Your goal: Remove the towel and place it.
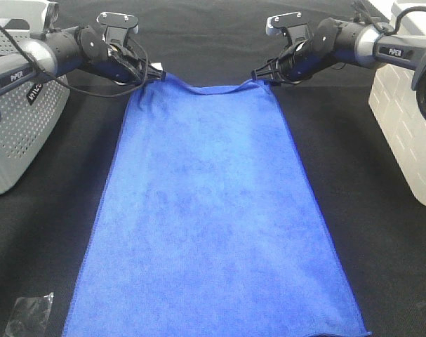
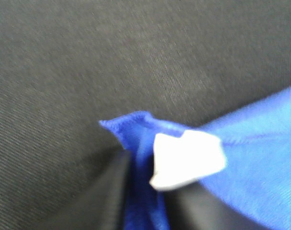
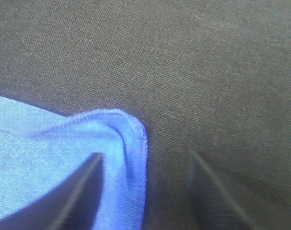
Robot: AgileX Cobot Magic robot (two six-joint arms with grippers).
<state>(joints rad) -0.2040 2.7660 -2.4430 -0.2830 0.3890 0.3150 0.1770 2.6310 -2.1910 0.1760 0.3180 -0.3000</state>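
The towel (image 1: 213,225) lay spread flat and lengthwise down the middle of the dark bench (image 1: 381,267), its near hem running off the lower edge of the high view and its far hem sagging a little between two raised corners. The left gripper (image 1: 156,76) had its fingers closed tight on the far left corner; its wrist view showed the hemmed corner (image 2: 131,125) and the small white tag (image 2: 186,160) pinched between two dark fingers (image 2: 107,191). The right gripper (image 1: 260,74) met the far right corner, but there its two fingers (image 3: 78,187) stood apart, with the folded hem (image 3: 131,143) lying against one and bare bench between it and the other, so that side looked released, or not yet gripped. A grey perforated basket (image 1: 23,126) stood at the left and a white bin (image 1: 409,133) at the right. I judged the laying-down step nearly finished. The next move probably called for opening the left fingers as well, then lifting both arms straight up without dragging the far hem.
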